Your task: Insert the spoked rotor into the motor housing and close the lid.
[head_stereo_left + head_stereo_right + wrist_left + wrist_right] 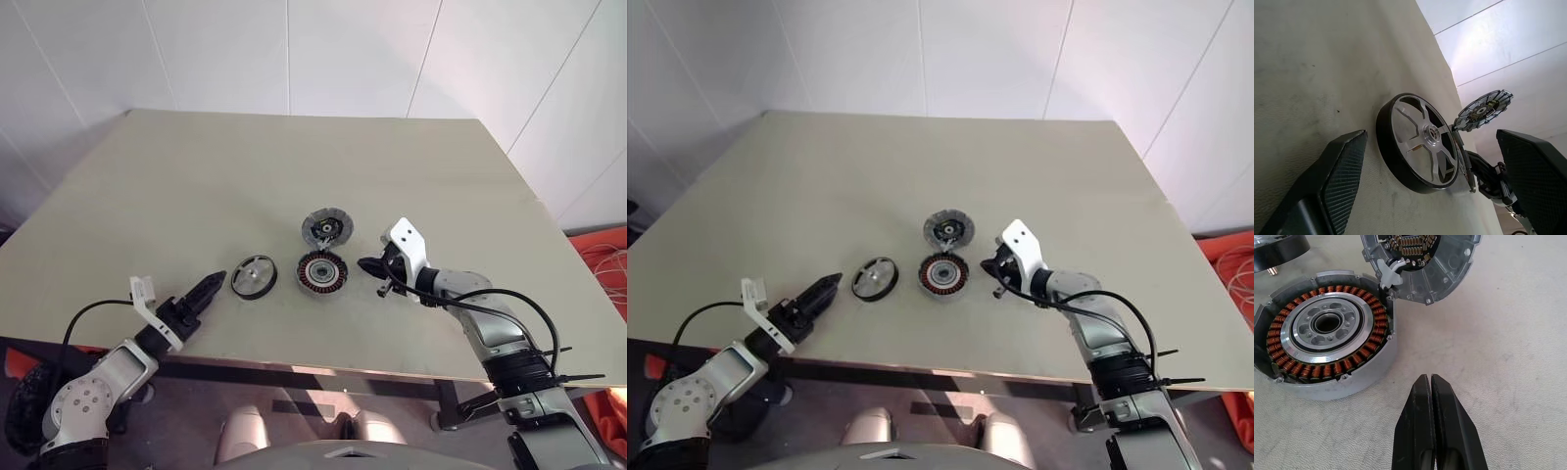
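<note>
The spoked rotor (254, 276), a flat disc with silver spokes inside a dark rim, lies tilted on the table (196, 176), just left of the motor housing (322, 273). The housing shows its ring of copper windings (1283, 328) around a silver centre. Behind it the lid (326, 227) stands tilted open at the housing's far edge. My left gripper (209, 291) is open, low over the table just left of the rotor, which sits a little beyond its fingers (1339, 171). My right gripper (1429, 378) is shut and empty, right of the housing.
The table's near edge (294, 370) runs just below both grippers. An orange object with white cables (607, 264) lies on the floor past the table's right side.
</note>
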You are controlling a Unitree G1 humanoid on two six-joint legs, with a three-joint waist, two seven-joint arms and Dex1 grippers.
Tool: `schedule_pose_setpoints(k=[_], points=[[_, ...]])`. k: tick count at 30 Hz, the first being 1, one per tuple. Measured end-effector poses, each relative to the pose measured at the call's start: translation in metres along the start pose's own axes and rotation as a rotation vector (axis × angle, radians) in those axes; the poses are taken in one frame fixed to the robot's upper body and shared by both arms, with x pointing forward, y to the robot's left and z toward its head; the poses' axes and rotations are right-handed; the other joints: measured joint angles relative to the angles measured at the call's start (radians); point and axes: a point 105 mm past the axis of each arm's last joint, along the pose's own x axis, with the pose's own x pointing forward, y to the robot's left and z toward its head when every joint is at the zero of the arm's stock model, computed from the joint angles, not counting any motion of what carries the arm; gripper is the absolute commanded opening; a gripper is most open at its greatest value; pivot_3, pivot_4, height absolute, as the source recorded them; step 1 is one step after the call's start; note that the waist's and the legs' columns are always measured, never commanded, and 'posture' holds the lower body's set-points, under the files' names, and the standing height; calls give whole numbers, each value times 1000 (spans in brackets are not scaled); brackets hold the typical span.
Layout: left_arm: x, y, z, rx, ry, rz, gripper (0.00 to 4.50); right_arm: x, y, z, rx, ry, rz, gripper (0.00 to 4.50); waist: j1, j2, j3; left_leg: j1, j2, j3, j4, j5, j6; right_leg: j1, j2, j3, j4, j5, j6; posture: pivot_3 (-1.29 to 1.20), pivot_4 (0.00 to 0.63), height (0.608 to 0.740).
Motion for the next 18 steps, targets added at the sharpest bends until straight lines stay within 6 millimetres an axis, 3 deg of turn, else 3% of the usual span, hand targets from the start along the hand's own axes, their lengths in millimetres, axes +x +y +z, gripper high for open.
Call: schedule_pose_setpoints(k=[13, 18], points=[[2, 2, 2, -26, 11, -6, 4500, 0, 0, 0, 0, -1, 0, 60, 0, 1, 0, 6, 0, 0, 0, 0, 0, 6, 0, 0, 0, -3, 4, 0, 0, 740], [0, 4, 17, 45, -42, 4, 4500, 0, 0, 0, 1, 0, 0, 60, -1, 1, 1, 7, 0, 0, 0, 0, 0, 7, 0, 0, -1, -3, 5, 0, 0, 740]])
